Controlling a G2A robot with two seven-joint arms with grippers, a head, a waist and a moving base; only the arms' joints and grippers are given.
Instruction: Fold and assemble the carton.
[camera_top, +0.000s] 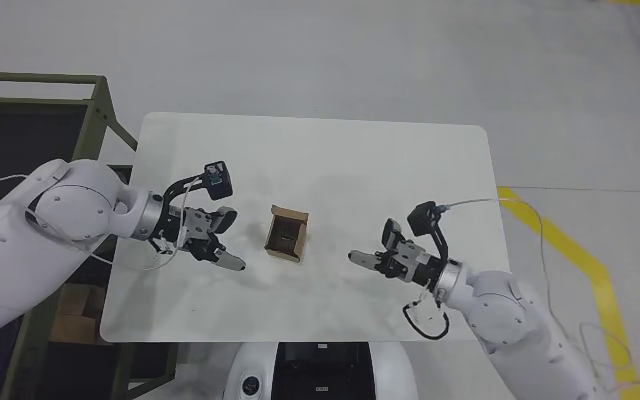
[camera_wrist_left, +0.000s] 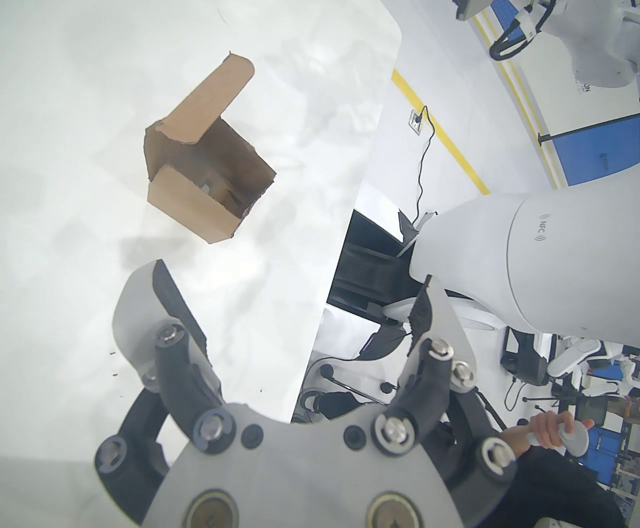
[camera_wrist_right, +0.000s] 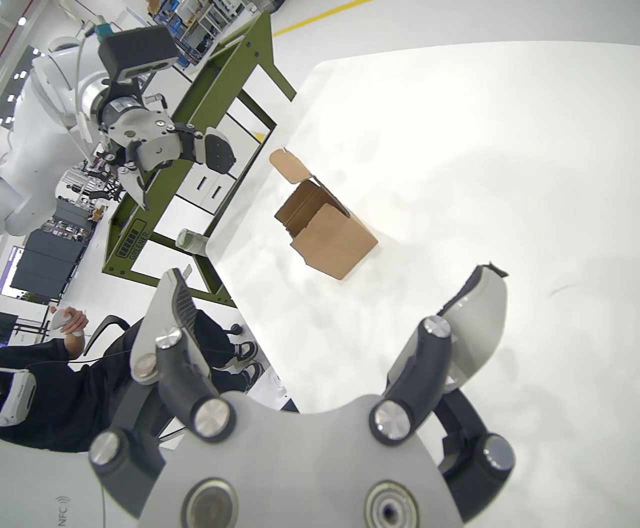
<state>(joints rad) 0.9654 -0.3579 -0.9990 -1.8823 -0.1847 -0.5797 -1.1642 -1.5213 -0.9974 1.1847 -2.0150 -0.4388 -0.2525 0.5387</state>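
Note:
A small brown carton (camera_top: 287, 233) stands on the white table (camera_top: 330, 160), a little front of its middle. Its top is open and one lid flap (camera_wrist_left: 210, 102) sticks up and outward. My left gripper (camera_top: 233, 241) hovers just left of the carton, open and empty; in its wrist view (camera_wrist_left: 292, 287) the carton (camera_wrist_left: 207, 170) lies ahead of the fingers. My right gripper (camera_top: 370, 246) hangs to the carton's right, also open and empty. Its wrist view (camera_wrist_right: 327, 285) shows the carton (camera_wrist_right: 325, 230) beyond the fingertips and the left gripper (camera_wrist_right: 175, 155) farther off.
A green metal rack (camera_top: 100, 110) stands off the table's left side. A yellow floor line (camera_top: 570, 240) runs to the right. The table's front edge (camera_top: 300, 338) lies some way from both grippers.

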